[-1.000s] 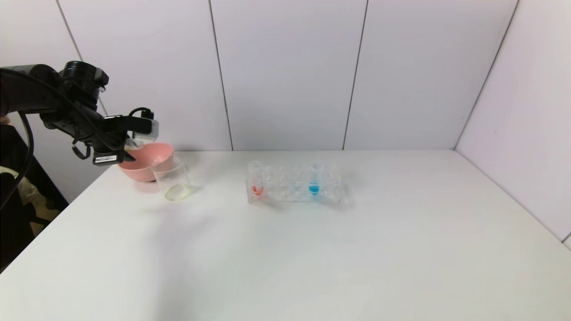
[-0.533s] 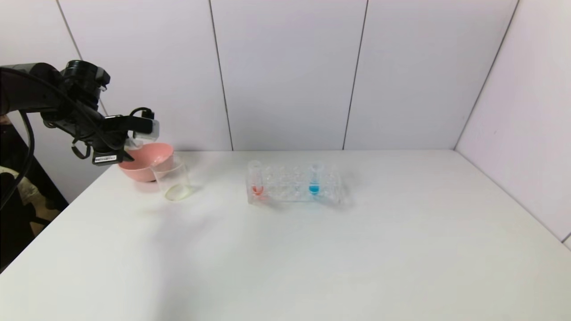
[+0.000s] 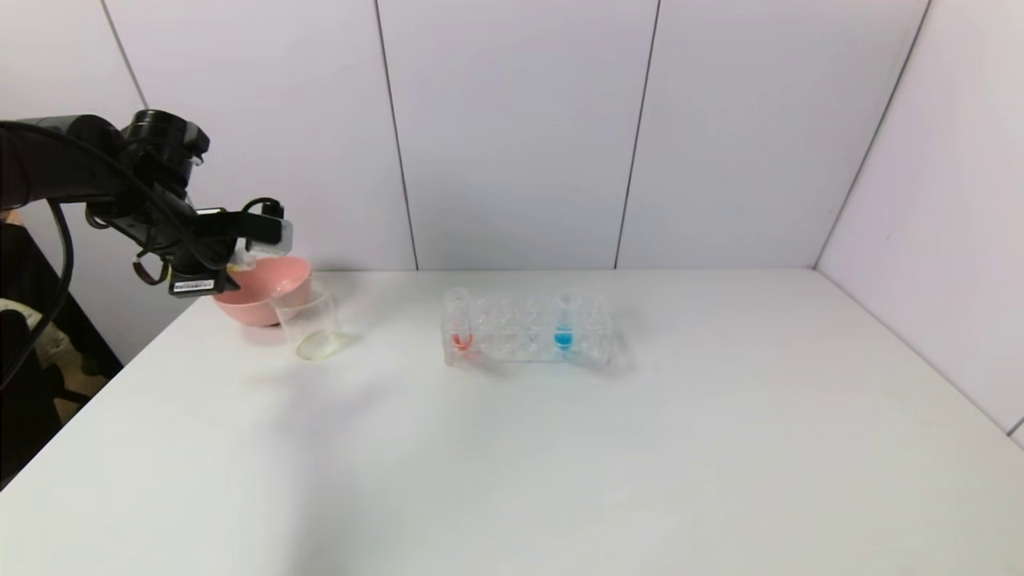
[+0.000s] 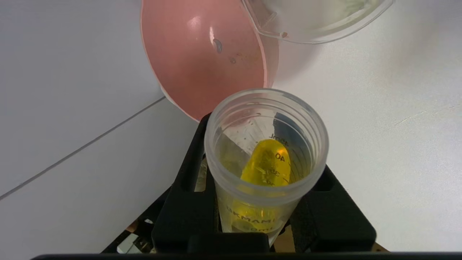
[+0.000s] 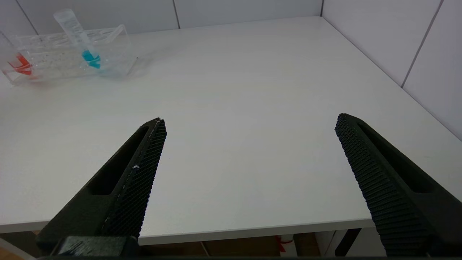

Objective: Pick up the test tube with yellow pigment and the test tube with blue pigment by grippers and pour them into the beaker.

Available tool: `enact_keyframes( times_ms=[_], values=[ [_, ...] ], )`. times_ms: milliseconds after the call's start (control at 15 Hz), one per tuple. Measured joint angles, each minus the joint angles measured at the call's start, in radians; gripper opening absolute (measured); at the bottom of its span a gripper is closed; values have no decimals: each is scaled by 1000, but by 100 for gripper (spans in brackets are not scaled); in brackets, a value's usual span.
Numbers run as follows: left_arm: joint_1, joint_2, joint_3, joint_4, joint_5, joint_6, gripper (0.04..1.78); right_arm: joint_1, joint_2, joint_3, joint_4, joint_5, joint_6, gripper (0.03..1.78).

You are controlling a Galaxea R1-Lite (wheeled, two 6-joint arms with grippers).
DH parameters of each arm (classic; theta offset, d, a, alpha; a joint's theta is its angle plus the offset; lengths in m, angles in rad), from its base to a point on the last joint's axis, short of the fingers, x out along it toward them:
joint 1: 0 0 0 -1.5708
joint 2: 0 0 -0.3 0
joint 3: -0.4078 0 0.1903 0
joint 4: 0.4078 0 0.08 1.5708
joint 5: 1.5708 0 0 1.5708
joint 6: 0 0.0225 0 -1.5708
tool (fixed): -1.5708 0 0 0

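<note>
The left tool [image 3: 240,260] hangs above the far left corner of the desk [image 3: 512,448], over the near rim of the pink bowl [image 3: 260,292], and its two black fingers [image 4: 187,202] are closed against the sides of the test tube with yellow pigment [image 4: 266,159]. In the left wrist view the tube's open mouth faces the camera, a pool of yellow liquid lies along its inner wall, and printed volume marks show through the plastic. The pink bowl [image 4: 205,54] sits just beyond the tube's mouth, with the rim of the beaker [image 4: 314,18] beside it. In the head view the beaker [image 3: 308,324] stands upright on the desk, touching or just in front of the bowl, with a thin yellowish layer at its bottom. Well to the right of it, the clear tube rack [image 3: 528,330] holds the test tube with blue pigment [image 3: 565,320] towards its right end and a red-orange-tipped tube [image 3: 458,320] at its left end. The right tool [image 5: 249,137] is out of the head view; its own camera shows its ridged fingers [image 5: 144,162] spread wide with nothing between them, low over the near edge of the desk [image 5: 252,90], well apart from the rack [image 5: 68,54].
</note>
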Motion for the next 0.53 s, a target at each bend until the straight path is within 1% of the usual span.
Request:
enact_keyframes(
  times_ms=[267, 533],
  values=[
    [-4, 11, -9, 5, 6, -4, 54, 0, 0, 0, 0, 0, 0, 171],
    [-15, 16, -10, 5, 52, -7, 54, 0, 0, 0, 0, 0, 0, 171]
  ],
)
